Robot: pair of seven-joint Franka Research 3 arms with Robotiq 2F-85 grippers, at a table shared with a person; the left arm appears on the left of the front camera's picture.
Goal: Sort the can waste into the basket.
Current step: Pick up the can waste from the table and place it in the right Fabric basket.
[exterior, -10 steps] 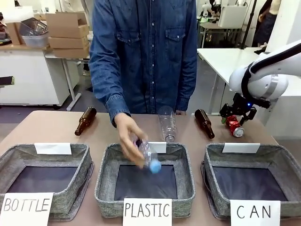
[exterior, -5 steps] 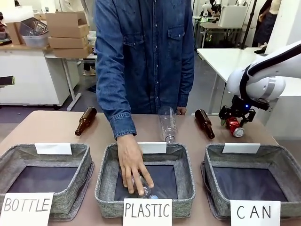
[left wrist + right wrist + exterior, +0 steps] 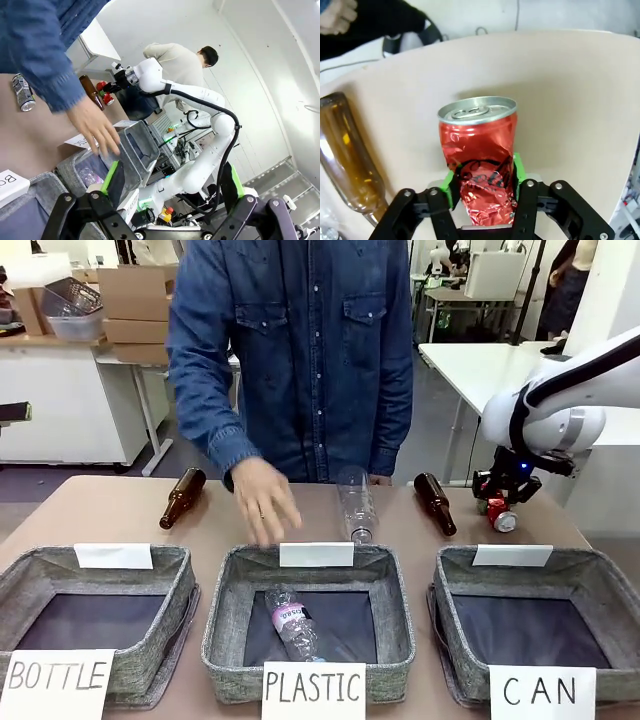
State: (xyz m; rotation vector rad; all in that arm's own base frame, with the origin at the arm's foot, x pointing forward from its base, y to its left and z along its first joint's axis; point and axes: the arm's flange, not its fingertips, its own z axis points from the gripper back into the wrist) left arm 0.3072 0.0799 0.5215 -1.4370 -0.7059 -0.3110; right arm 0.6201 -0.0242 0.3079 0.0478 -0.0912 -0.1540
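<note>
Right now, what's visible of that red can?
The red can is shiny, crumpled metal with a silver lid and pull tab. The right gripper clamps its dented body between green pads, lid pointing away from the wrist. It is at the far right of the table, apart from a brown bottle.

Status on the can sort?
Right hand shut on the crushed red can, beyond the CAN basket. Left hand open, empty. Dark can on the table. Brown bottle beside the red can, apart.

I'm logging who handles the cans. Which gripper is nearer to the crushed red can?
Right. The right gripper has its jaws closed on the red can; the left gripper hangs open, far from it.
</note>
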